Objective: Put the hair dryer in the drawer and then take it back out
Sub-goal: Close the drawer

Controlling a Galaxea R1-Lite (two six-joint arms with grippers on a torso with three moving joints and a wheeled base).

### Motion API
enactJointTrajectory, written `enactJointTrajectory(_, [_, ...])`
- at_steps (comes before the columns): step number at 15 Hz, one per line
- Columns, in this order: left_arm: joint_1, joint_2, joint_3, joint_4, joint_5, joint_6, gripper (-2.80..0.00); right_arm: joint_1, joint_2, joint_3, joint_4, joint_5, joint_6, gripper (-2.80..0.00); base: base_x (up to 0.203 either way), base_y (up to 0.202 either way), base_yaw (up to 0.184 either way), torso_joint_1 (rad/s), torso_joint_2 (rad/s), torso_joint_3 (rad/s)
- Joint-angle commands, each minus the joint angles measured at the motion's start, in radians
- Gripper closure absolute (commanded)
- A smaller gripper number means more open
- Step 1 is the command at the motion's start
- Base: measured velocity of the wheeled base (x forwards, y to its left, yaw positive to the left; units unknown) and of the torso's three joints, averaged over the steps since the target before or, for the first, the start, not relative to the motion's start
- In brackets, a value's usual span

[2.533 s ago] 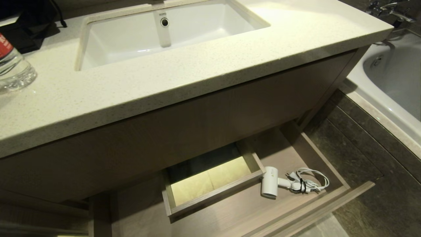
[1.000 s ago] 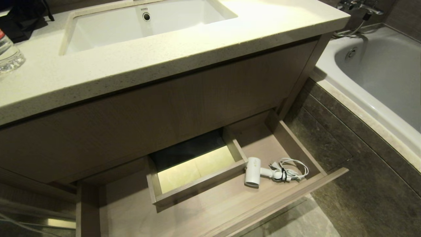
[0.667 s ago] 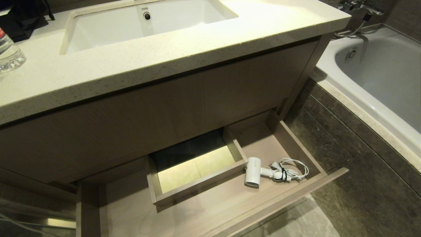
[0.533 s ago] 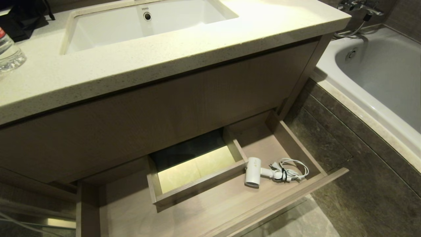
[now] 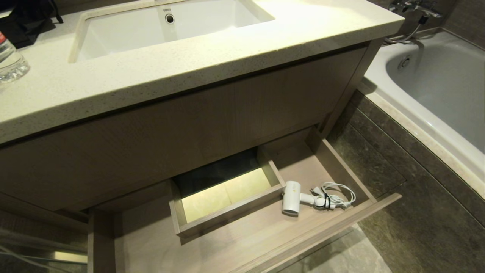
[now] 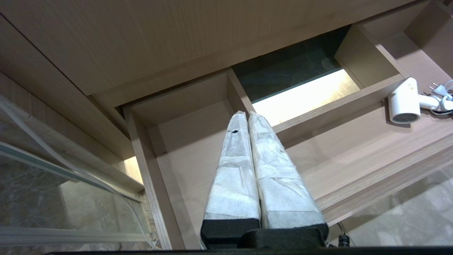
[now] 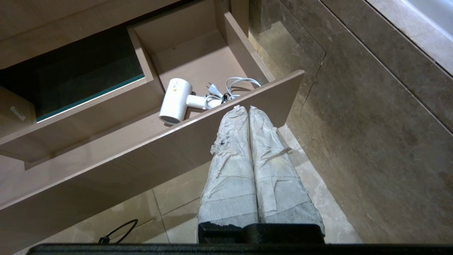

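Lying on its side in the pulled-out drawer [image 5: 265, 242], the dryer [image 5: 291, 198] sits at the right end, just beside the boxed cutout [image 5: 227, 212], w/ its cord [image 5: 335, 197] bundled to the right. Left gripper [image 6: 247, 115] hangs clenched & empty over the drawer's left part. Right gripper [image 7: 244, 109] is clenched & empty too, just outside the drawer front near the dryer.

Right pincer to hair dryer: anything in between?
Yes. In the right wrist view the drawer's front strip runs between the shut right pincer and the hair dryer; its bundled cord lies just behind the strip.
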Motion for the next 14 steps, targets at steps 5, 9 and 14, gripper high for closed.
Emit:
enactJointTrajectory(5, [0.000, 0.000, -0.002, -0.001, 0.001, 0.011, 0.00, 0.001, 0.002, 0.002, 0.001, 0.006, -0.003, 0.00, 0.000, 0.000, 0.000, 0.000, 0.00, 0.000])
enactJointTrajectory(9, [0.000, 0.000, -0.002, -0.001, 0.001, 0.010, 0.00, 0.001, 0.002, 0.002, 0.000, 0.004, -0.004, 0.00, 0.000, 0.000, 0.000, 0.000, 0.00, 0.000])
enactJointTrajectory(14, [0.000, 0.000, -0.002, -0.001, 0.001, 0.010, 0.00, 0.001, 0.002, 0.001, 0.000, 0.003, -0.003, 0.00, 0.000, 0.000, 0.000, 0.000, 0.00, 0.000])
